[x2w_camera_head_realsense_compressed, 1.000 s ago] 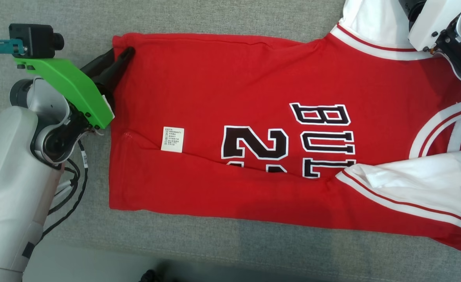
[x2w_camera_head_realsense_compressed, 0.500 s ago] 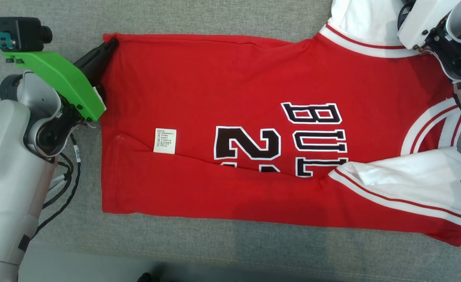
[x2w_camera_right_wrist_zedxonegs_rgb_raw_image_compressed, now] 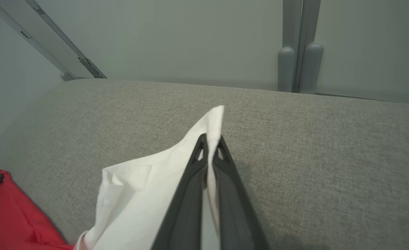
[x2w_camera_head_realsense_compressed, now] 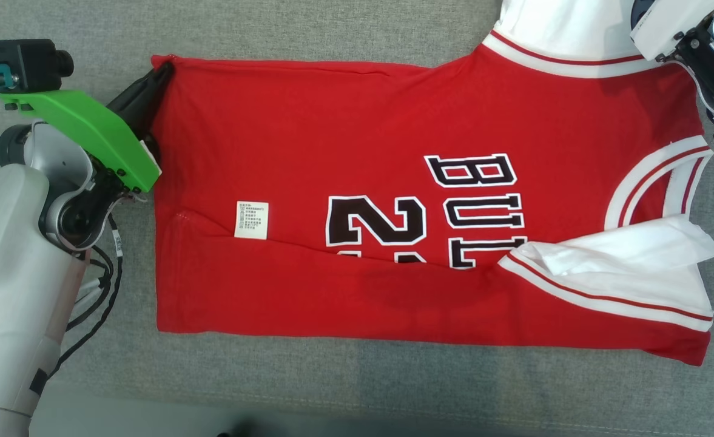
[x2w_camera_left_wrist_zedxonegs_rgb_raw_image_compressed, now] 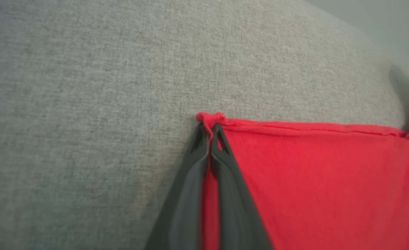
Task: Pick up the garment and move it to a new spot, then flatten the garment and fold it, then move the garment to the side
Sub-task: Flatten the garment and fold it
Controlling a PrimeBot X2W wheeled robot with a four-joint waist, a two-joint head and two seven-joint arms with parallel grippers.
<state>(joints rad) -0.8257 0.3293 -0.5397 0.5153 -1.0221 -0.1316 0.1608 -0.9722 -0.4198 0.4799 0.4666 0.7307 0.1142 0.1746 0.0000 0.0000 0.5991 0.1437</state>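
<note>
The red jersey (x2w_camera_head_realsense_compressed: 357,133) lies flat on the grey fabric surface (x2w_camera_head_realsense_compressed: 332,24), its far-left hem corner (x2w_camera_left_wrist_zedxonegs_rgb_raw_image_compressed: 209,117) pinched by the left end effector (x2w_camera_left_wrist_zedxonegs_rgb_raw_image_compressed: 209,129), its far-right white sleeve (x2w_camera_right_wrist_zedxonegs_rgb_raw_image_compressed: 148,194) by the right end effector (x2w_camera_right_wrist_zedxonegs_rgb_raw_image_compressed: 211,140).

The jersey (x2w_camera_head_realsense_compressed: 357,133) is soft, matt red cloth with a fine knit. Its sleeves (x2w_camera_head_realsense_compressed: 636,255) are smooth white cloth. The letters (x2w_camera_head_realsense_compressed: 484,209) look like flat stitched-on patches, black edged in white. At eight o'clock on the jersey, the label (x2w_camera_head_realsense_compressed: 251,220) is thin, white and printed; whether it is cloth or paper is unclear. The cushion (x2w_camera_head_realsense_compressed: 344,388) underneath is coarse grey woven cloth, matt, with its weave showing.

The left gripper (x2w_camera_left_wrist_zedxonegs_rgb_raw_image_compressed: 209,130) and right gripper (x2w_camera_right_wrist_zedxonegs_rgb_raw_image_compressed: 211,144) have smooth, dark, matt plastic fingers. At nine o'clock in the head view, a bracket (x2w_camera_head_realsense_compressed: 90,130) is bright green plastic with a dull sheen. The arm shell (x2w_camera_head_realsense_compressed: 5,291) at eight o'clock is pale, smooth, faintly glossy plastic. At one o'clock in the right wrist view, two posts (x2w_camera_right_wrist_zedxonegs_rgb_raw_image_compressed: 300,52) look like smooth grey painted metal.
</note>
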